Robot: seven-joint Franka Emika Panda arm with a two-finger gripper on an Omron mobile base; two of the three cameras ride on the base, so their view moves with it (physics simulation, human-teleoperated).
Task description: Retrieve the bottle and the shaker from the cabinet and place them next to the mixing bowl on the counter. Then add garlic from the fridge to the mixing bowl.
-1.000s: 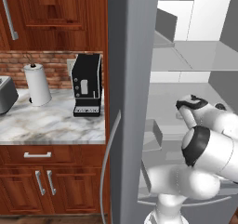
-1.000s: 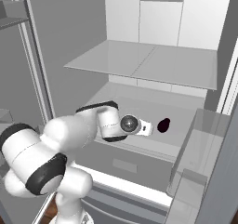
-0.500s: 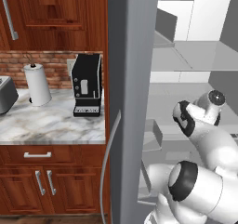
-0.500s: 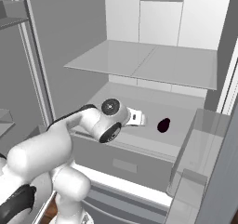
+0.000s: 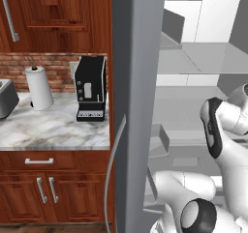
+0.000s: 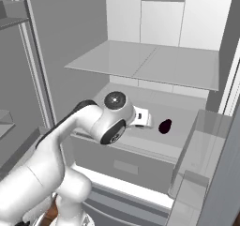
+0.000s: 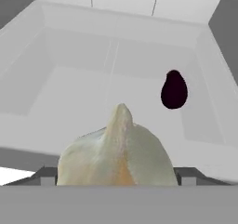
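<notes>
The fridge (image 6: 140, 70) stands open, and my gripper (image 6: 144, 119) reaches in over its lower shelf (image 6: 140, 145). In the hand view the garlic (image 7: 116, 148), a pale off-white bulb with a pointed tip, fills the gap between my two fingertips; the gripper (image 7: 116, 177) is shut on it. The fridge door's edge (image 5: 135, 106) and its curved handle (image 5: 114, 179) stand in the left base view, beside the marble counter (image 5: 48, 130) and the wooden cabinet (image 5: 53, 14). The bottle, the shaker and the mixing bowl are out of view.
A dark purple egg-shaped thing (image 7: 174, 90) (image 6: 165, 126) lies on the shelf just right of my hand. A glass shelf (image 6: 150, 65) hangs above. Door bins (image 6: 201, 164) stick out at right. A coffee machine (image 5: 90, 88), paper towel roll (image 5: 38, 88) and toaster (image 5: 6, 99) stand on the counter.
The arm's elbow has sunk lower and its wrist has risen over the last second, while the hand stays over the shelf next to the dark thing.
</notes>
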